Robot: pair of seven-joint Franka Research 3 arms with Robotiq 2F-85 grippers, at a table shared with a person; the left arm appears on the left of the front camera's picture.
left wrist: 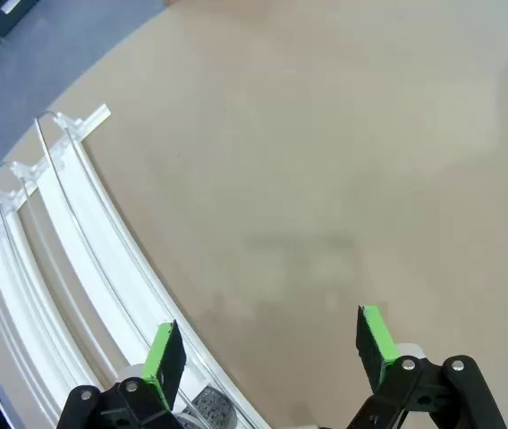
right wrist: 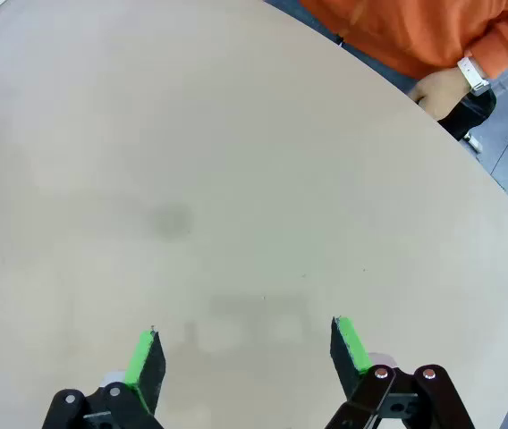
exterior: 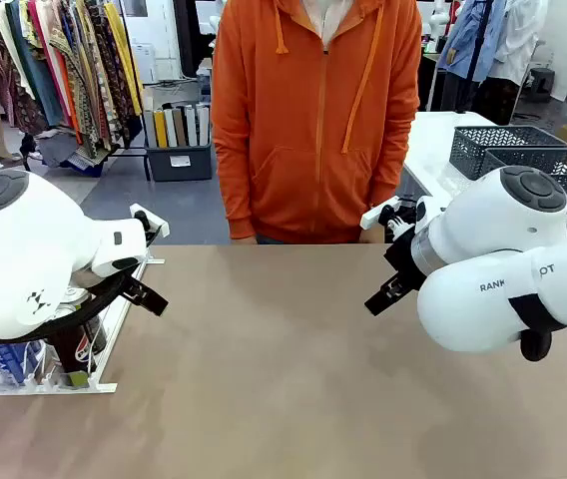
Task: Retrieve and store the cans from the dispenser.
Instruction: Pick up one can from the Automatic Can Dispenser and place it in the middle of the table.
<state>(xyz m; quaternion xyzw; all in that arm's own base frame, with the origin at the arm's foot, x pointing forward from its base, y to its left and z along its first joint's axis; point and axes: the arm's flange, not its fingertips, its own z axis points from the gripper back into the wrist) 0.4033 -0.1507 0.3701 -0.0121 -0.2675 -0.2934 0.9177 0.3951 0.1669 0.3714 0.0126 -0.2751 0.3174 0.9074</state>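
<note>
The dispenser (exterior: 104,344), a white and clear rack of rail lanes, lies at the table's left edge, partly hidden under my left arm. A blue can (exterior: 16,361) and a black can (exterior: 80,347) stand at its near end. In the left wrist view the curved rails (left wrist: 75,250) run along the left, and a silver can top (left wrist: 209,407) peeks out by the left pad. My left gripper (left wrist: 270,349) (exterior: 149,297) hangs open just right of the rack, holding nothing. My right gripper (right wrist: 247,353) (exterior: 383,297) is open over bare tabletop on the right.
A person in an orange hoodie (exterior: 313,120) stands at the far edge, one hand (right wrist: 442,89) resting at the table rim. Dark grey lattice baskets (exterior: 523,150) sit on a white table at the back right. The beige tabletop (exterior: 283,349) between the arms is bare.
</note>
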